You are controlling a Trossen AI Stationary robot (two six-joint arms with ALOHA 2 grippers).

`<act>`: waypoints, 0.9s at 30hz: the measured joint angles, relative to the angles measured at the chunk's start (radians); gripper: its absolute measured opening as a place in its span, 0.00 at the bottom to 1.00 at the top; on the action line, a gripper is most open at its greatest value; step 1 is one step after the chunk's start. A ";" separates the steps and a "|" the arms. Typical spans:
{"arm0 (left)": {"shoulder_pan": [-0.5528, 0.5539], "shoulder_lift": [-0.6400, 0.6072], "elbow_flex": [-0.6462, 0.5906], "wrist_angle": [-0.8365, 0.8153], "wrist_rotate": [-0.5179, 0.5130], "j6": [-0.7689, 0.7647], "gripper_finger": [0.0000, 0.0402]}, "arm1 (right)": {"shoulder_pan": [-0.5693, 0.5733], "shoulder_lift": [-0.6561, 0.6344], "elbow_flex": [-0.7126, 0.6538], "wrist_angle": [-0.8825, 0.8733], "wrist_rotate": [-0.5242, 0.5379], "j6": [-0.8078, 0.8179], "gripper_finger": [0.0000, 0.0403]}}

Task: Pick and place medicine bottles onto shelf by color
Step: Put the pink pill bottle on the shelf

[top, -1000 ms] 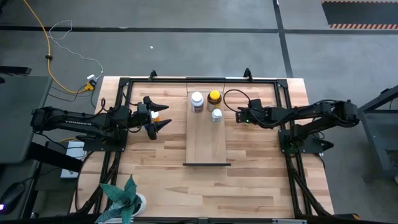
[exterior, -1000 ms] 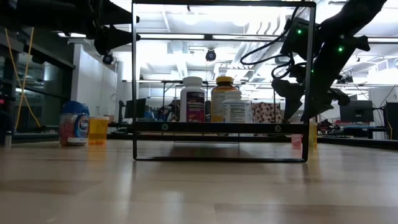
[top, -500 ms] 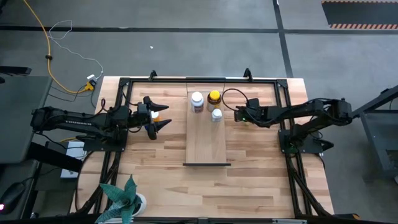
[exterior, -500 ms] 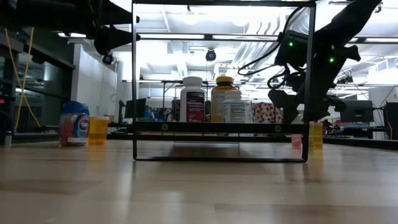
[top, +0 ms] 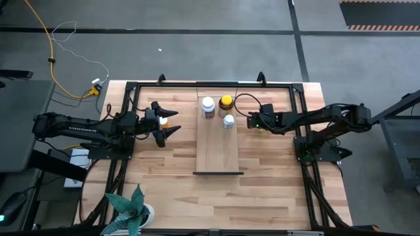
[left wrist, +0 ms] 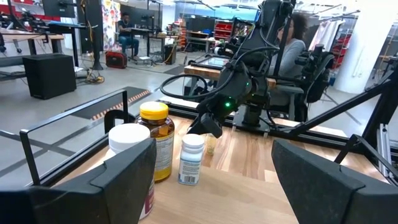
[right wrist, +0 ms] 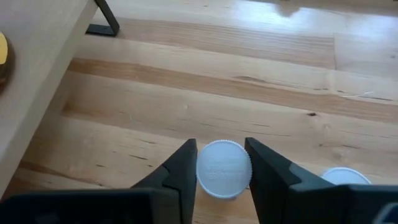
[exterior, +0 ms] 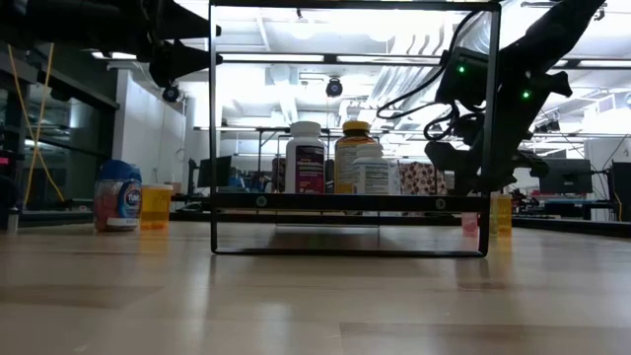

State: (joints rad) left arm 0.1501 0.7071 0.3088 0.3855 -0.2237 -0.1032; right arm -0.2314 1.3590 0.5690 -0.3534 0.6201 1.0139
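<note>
High view: three medicine bottles stand on the shelf [top: 218, 145] at its far end.
White-capped bottle [top: 208, 106], yellow-capped amber bottle [top: 226, 104] and small white bottle [top: 228, 121] cluster there. Right gripper [right wrist: 222, 163] straddles a white-capped pinkish bottle [right wrist: 224, 169] on the table, fingers narrowly parted beside its cap; a second cap [right wrist: 343, 177] sits near. Left gripper [top: 172, 126] waits, spread wide, beside two bottles [exterior: 130, 196].
</note>
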 joint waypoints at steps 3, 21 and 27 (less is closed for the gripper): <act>0.000 0.000 0.000 0.000 0.000 0.000 0.77 | 0.000 -0.005 0.000 -0.001 0.000 -0.002 0.27; 0.000 0.000 0.000 0.000 -0.005 -0.017 0.77 | 0.226 -0.117 0.113 0.204 -0.106 -0.300 0.28; 0.000 0.000 0.000 0.000 -0.007 -0.024 0.77 | 0.302 -0.073 0.165 0.247 -0.212 -0.420 0.28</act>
State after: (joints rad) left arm 0.1500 0.7067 0.3084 0.3855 -0.2311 -0.1276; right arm 0.0704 1.2865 0.7338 -0.1062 0.4081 0.5942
